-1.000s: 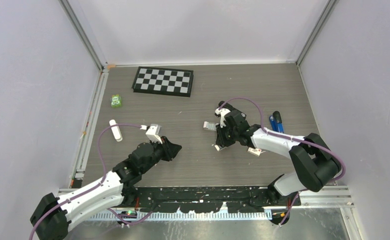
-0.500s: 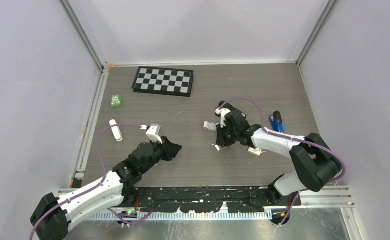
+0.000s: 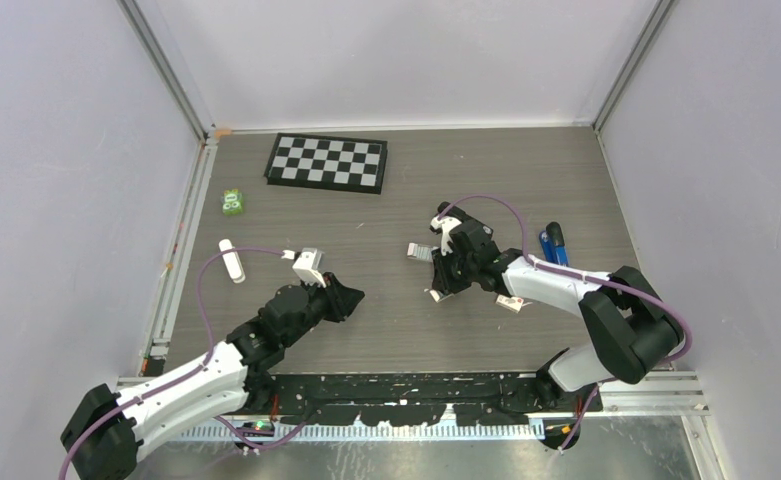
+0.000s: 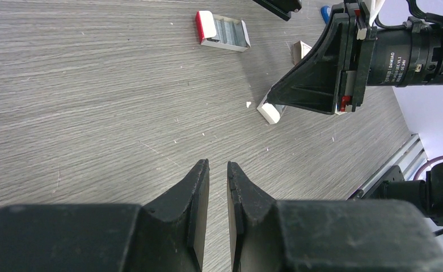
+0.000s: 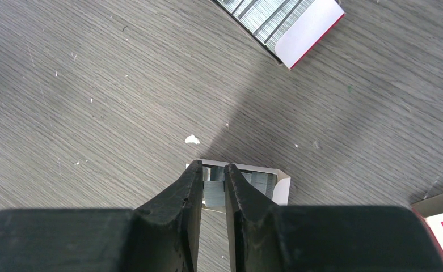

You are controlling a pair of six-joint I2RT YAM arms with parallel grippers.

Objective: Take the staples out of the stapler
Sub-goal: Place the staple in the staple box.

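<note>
My right gripper [image 3: 436, 288] points down into a small open whitish box [image 3: 433, 296] at mid-table. In the right wrist view the gripper [image 5: 212, 167] is shut on a short silvery ribbed strip of staples [image 5: 214, 191], inside or just above that box [image 5: 279, 187]; more strips lie in it. The blue-and-black stapler [image 3: 554, 243] lies to the right, apart from both grippers. My left gripper [image 3: 354, 296] hovers left of centre; in the left wrist view [image 4: 218, 164] its jaws are nearly together with nothing between them.
An open red-and-white staple box [image 3: 421, 252] lies just beyond the right gripper, also in the right wrist view [image 5: 309, 25]. Another small box [image 3: 511, 303] sits beside the right arm. A checkerboard [image 3: 328, 162], a green object [image 3: 232, 202] and a white stick [image 3: 231, 260] lie far left.
</note>
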